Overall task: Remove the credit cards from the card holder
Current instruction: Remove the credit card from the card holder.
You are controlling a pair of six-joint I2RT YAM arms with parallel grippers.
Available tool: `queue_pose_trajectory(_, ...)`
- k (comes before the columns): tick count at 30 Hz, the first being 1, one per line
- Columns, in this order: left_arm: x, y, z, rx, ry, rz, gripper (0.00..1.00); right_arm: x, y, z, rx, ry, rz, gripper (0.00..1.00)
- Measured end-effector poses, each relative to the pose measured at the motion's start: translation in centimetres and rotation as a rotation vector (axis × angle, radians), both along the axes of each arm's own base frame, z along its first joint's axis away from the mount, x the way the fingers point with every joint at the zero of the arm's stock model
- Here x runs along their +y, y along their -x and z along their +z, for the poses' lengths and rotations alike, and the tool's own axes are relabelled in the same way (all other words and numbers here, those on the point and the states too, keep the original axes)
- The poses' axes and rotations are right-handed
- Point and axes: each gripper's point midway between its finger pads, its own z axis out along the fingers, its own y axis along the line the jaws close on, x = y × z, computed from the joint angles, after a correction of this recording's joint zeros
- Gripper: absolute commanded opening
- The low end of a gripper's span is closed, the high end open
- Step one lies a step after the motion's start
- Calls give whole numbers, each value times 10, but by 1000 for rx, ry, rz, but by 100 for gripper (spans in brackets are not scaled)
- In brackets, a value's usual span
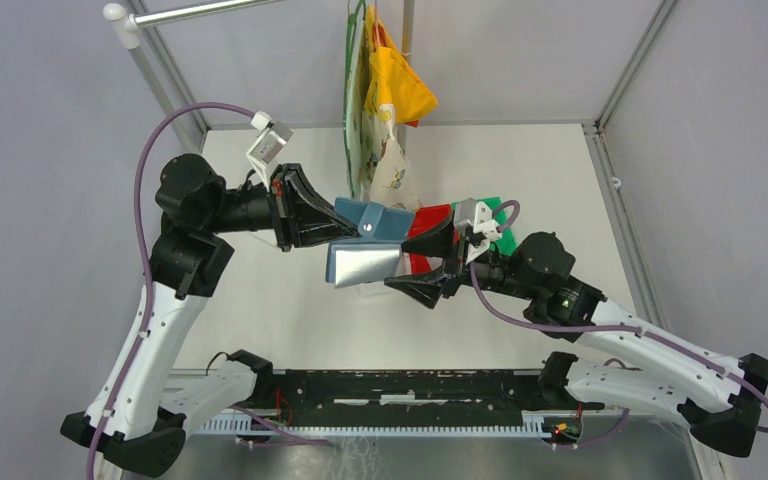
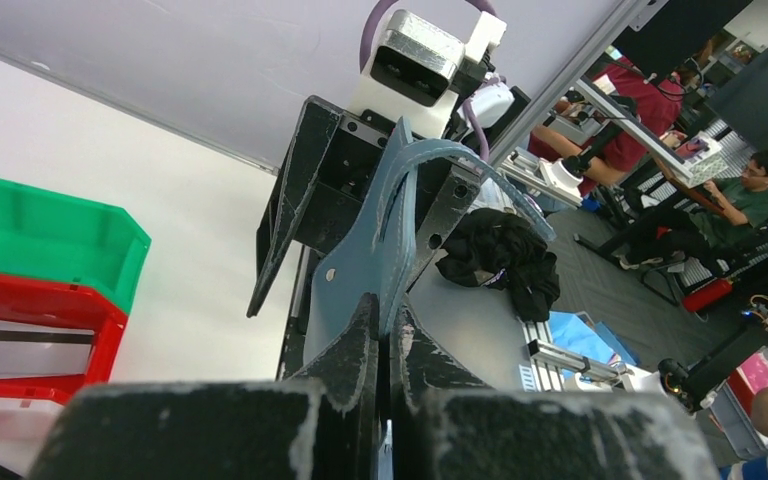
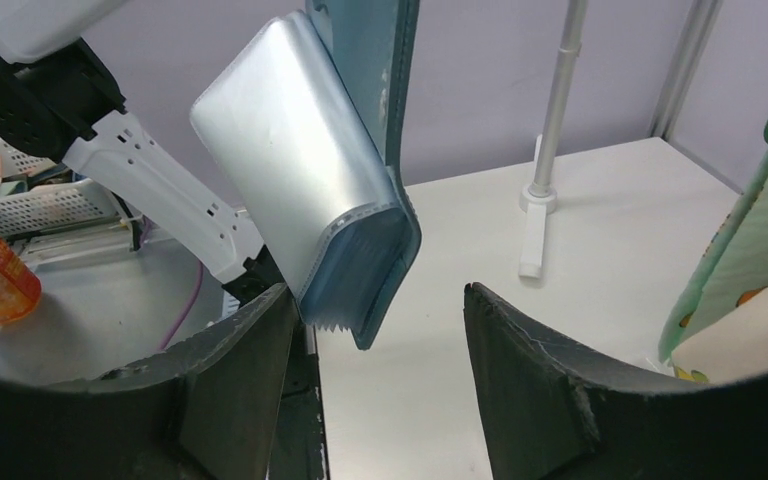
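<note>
Card holder [image 1: 380, 222] pinched in L pincer [image 1: 336, 226]; R pincer [image 1: 400, 262] gaping round it.

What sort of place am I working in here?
Most likely a robotics lab or open workshop: a metal frame encloses the white table, a green bin and red bin stand nearby, and a seated person is visible among other equipment beyond.

Left hand [image 1: 345, 228] tight, right hand [image 1: 412, 262] wide

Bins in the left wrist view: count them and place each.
3, at the picture's left: green bin at top, red bin beneath, white bin lowest; others may be hidden.
</note>
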Motion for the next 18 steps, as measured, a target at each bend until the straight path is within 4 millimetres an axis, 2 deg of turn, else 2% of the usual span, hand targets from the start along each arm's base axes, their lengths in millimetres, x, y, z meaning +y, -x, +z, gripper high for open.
queue_pose_trajectory(8, 0, 2, 4, 18, 9, -12, 2, 9, -1, 5, 11, -33, 30, 58)
queue_pose_trajectory(13, -1, 3, 6, 42, 15, -34, 2, 14, -7, 9, 12, -52, 33, 57)
queue_pose_trajectory(18, -2, 5, 5, 46, 12, -49, 2, 17, -6, 38, -16, -111, 56, 57)
